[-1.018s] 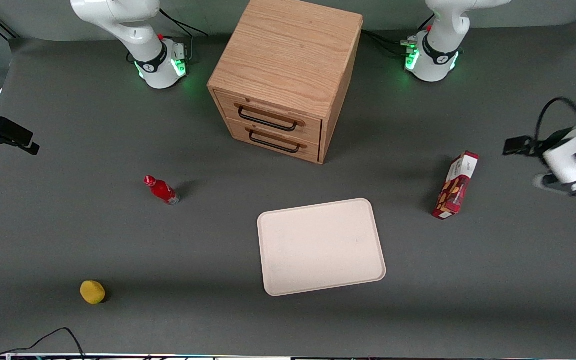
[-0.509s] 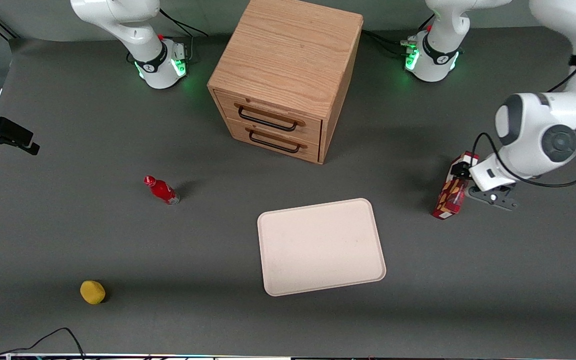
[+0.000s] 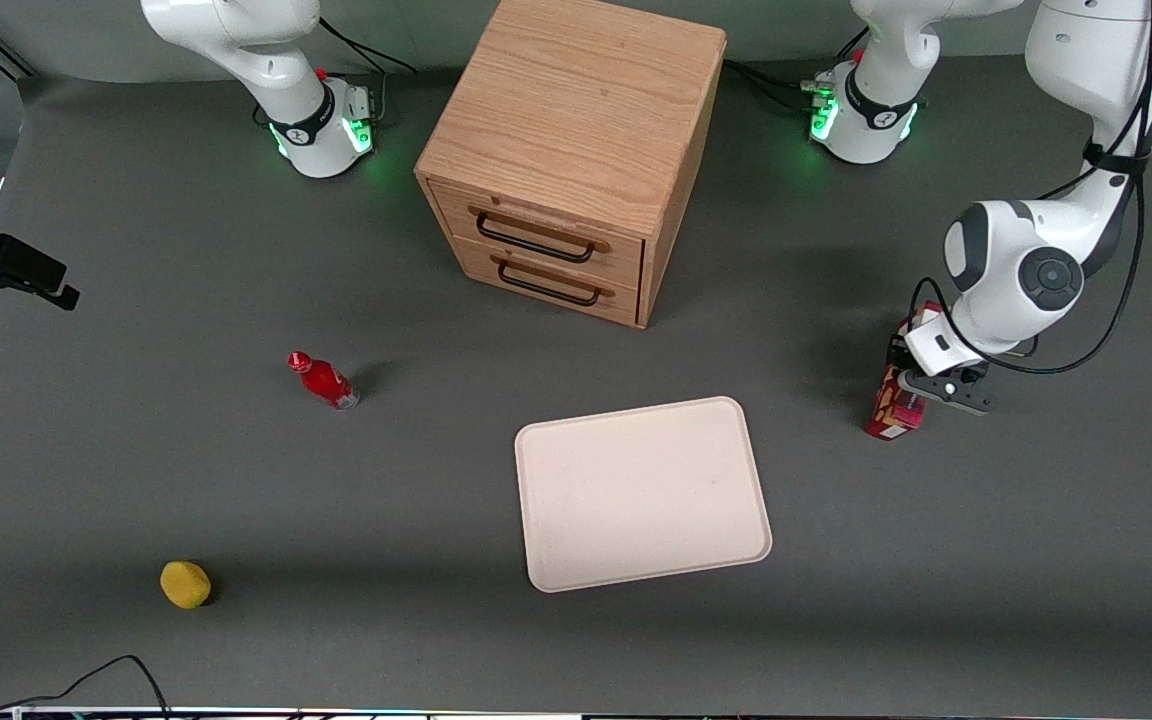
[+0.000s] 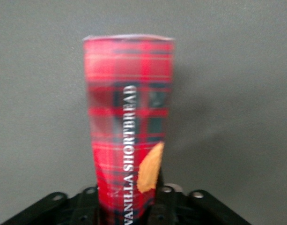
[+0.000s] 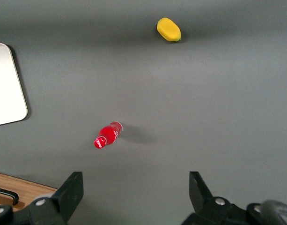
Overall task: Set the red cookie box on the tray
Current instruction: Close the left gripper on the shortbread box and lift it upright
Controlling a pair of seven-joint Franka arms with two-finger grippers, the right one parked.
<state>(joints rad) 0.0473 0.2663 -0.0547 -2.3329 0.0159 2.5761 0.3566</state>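
The red cookie box (image 3: 896,408) stands upright on the grey table, toward the working arm's end, well apart from the tray (image 3: 641,492). My left gripper (image 3: 914,365) has come down over its upper part and hides it in the front view. In the left wrist view the plaid box (image 4: 129,117), with white lettering and a cookie picture, runs up from between the jaws of the gripper (image 4: 128,208). The dark jaws stand on either side of it. The cream-white tray lies flat with nothing on it, nearer the front camera than the drawer cabinet.
A wooden two-drawer cabinet (image 3: 566,150) stands at the back middle, both drawers closed. A small red bottle (image 3: 324,380) and a yellow lemon-like object (image 3: 185,584) lie toward the parked arm's end; both also show in the right wrist view, bottle (image 5: 107,135) and yellow object (image 5: 168,29).
My left arm swung in from the table's edge to the cookie box and settled over its top. The box stays standing in about the same spot.
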